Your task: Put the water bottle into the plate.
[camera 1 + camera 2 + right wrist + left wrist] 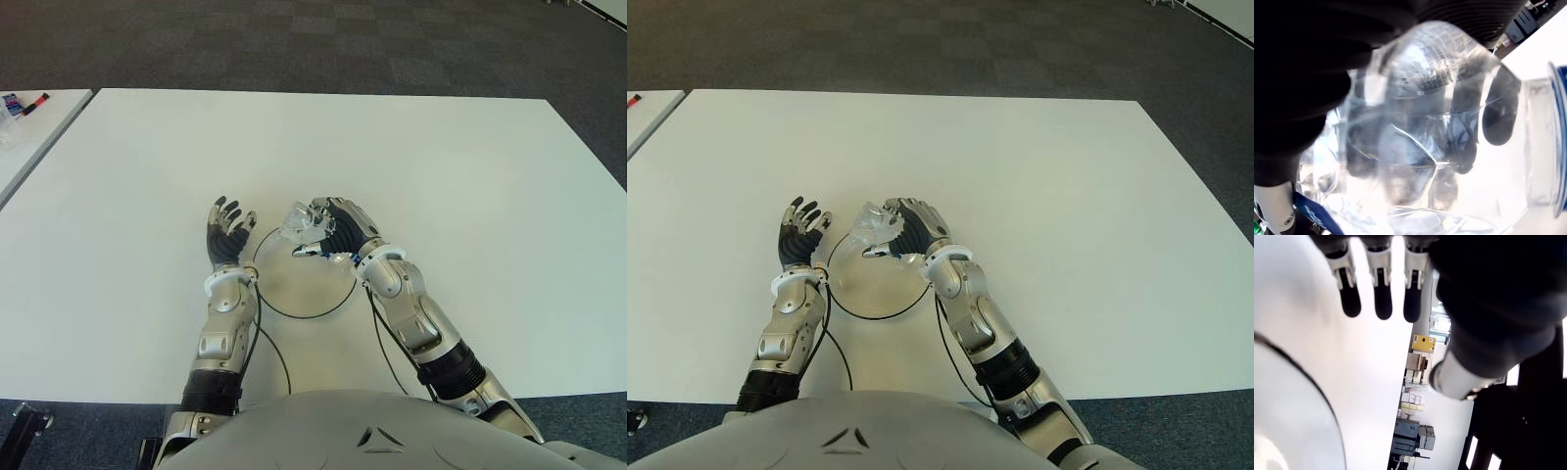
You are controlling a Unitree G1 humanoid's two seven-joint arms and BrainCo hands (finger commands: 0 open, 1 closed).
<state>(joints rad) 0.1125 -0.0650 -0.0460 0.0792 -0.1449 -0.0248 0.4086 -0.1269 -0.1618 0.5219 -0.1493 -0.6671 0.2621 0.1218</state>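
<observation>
left eye view — the right hand (328, 233), fingers clamped around the clear water bottle (301, 224), holds it over the plate (294, 309); beside it, the left hand (228, 235) — palm inward, fingers spread.

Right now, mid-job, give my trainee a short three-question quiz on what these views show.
1. True or false: the left robot hand holds the water bottle.
2. Where is the water bottle relative to the plate? A) lying flat in its middle B) held above its far rim C) standing on the table far to its right
3. Fill in: the left robot hand shows beside the plate's ___ edge, fingers spread.

Key
1. False: the right robot hand grips it; the right wrist view shows fingers wrapped around the clear plastic.
2. B
3. left
</observation>
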